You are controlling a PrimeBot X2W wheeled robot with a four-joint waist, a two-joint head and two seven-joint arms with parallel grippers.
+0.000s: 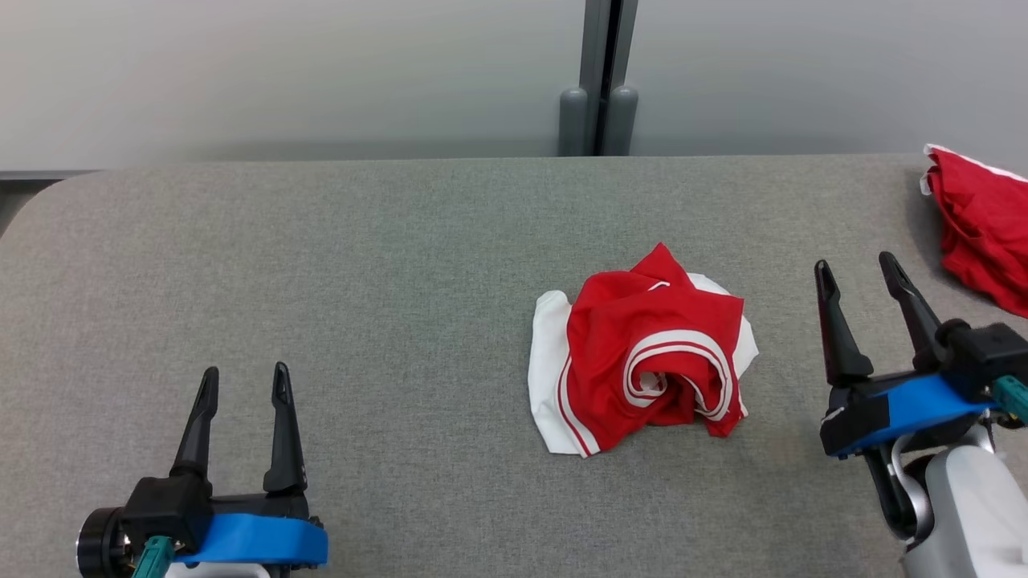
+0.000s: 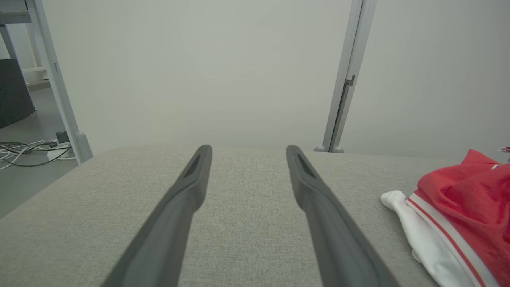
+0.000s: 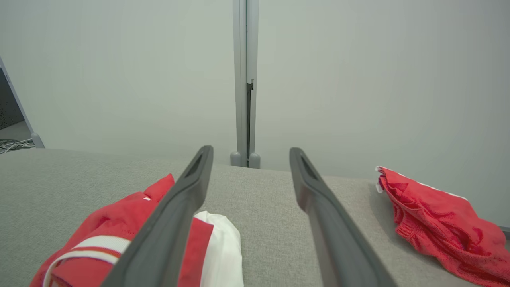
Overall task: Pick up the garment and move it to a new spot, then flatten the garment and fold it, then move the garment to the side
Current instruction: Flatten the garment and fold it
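Observation:
A crumpled red and white garment (image 1: pixel 646 357) lies in a heap right of the table's middle. It shows at the right edge of the left wrist view (image 2: pixel 458 215) and at the lower left of the right wrist view (image 3: pixel 119 239). My left gripper (image 1: pixel 245 384) stands open at the lower left, well to the left of the heap, with nothing between its fingers (image 2: pixel 187 191). Open too, my right gripper (image 1: pixel 858 269) is just right of the garment, apart from it, its fingers (image 3: pixel 310 191) empty.
The grey fabric-covered table (image 1: pixel 321 265) has a rounded far-left corner. Another red cloth (image 1: pixel 984 229) lies at the far right edge, also in the right wrist view (image 3: pixel 434 219). A pale wall with a grey post (image 1: pixel 598 80) stands behind. Cables (image 2: pixel 24 149) lie on the floor at left.

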